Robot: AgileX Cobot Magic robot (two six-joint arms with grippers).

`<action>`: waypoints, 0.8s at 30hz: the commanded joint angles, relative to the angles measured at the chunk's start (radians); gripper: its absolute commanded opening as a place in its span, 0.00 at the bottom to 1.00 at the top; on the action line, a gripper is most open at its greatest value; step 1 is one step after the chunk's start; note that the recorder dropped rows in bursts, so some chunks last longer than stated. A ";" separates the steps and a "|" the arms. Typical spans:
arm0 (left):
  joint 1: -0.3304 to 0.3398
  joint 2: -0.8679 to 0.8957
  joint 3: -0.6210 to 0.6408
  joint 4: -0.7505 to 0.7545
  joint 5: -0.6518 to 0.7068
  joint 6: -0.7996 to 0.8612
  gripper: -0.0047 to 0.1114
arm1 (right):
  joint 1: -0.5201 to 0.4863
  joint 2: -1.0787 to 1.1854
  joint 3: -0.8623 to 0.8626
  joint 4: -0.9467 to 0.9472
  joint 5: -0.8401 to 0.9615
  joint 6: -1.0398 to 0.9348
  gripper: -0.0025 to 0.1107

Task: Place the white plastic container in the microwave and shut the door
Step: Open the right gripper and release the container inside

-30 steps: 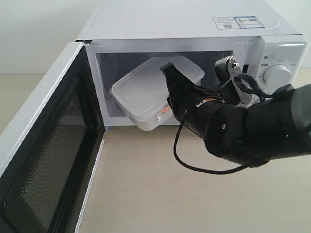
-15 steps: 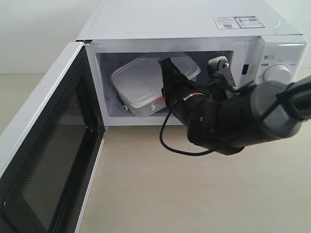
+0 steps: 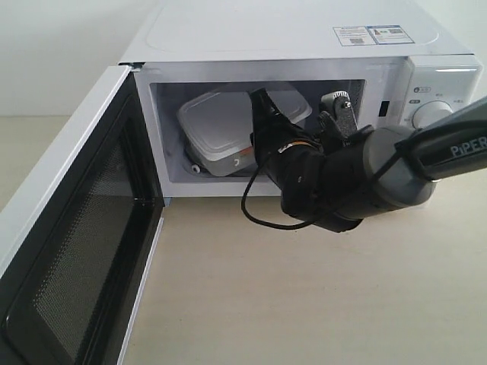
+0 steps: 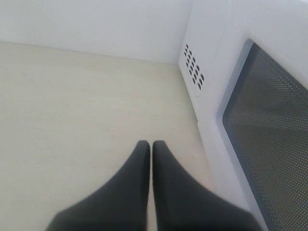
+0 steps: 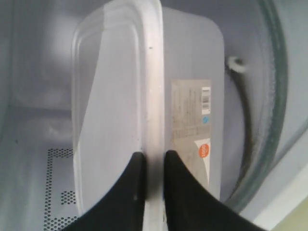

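Observation:
The white plastic container (image 3: 221, 129) is inside the cavity of the white microwave (image 3: 289, 38), tilted, with its lid facing left and front. My right gripper (image 5: 154, 161) is shut on the container's (image 5: 120, 86) lid rim, one finger on the lid, one on the labelled side. In the exterior view the right gripper (image 3: 262, 114) reaches into the cavity. The glass turntable (image 5: 269, 110) curves beside the container. The door (image 3: 72, 251) stands wide open at the left, its black mesh inner face showing. My left gripper (image 4: 151, 147) is shut and empty over the table, next to the door (image 4: 269, 125).
The microwave's dials (image 3: 434, 118) are at the right, behind the right arm. A black cable (image 3: 259, 213) loops under the right wrist above the beige table (image 3: 266, 304). Vent holes (image 4: 194, 67) mark the microwave's side in the left wrist view.
The right gripper has pushed further into the microwave, carrying the container deeper and lower into the cavity. The door and the left gripper have not visibly moved.

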 commanded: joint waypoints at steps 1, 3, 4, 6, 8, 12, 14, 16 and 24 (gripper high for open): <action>-0.007 -0.002 0.004 -0.005 -0.007 -0.006 0.07 | -0.010 -0.006 -0.011 -0.028 -0.033 0.001 0.23; -0.007 -0.002 0.004 -0.005 -0.007 -0.006 0.07 | -0.010 -0.006 -0.009 -0.030 -0.031 0.001 0.36; -0.007 -0.002 0.004 -0.005 -0.007 -0.006 0.07 | -0.010 -0.006 -0.009 -0.028 -0.025 -0.002 0.40; -0.007 -0.002 0.004 -0.005 -0.007 -0.006 0.07 | -0.010 -0.006 -0.009 -0.028 -0.011 -0.002 0.46; -0.007 -0.002 0.004 -0.005 -0.007 -0.006 0.07 | -0.010 -0.006 -0.009 -0.030 -0.007 -0.005 0.46; -0.007 -0.002 0.004 -0.005 -0.007 -0.006 0.07 | -0.007 -0.011 -0.009 -0.049 0.048 -0.028 0.46; -0.007 -0.002 0.004 -0.005 -0.007 -0.006 0.07 | -0.002 -0.016 0.003 -0.079 0.061 -0.025 0.46; -0.007 -0.002 0.004 -0.005 -0.007 -0.006 0.07 | 0.002 -0.028 0.034 -0.094 0.052 -0.023 0.46; -0.007 -0.002 0.004 -0.005 -0.007 -0.006 0.07 | 0.002 -0.099 0.193 -0.316 -0.018 -0.102 0.45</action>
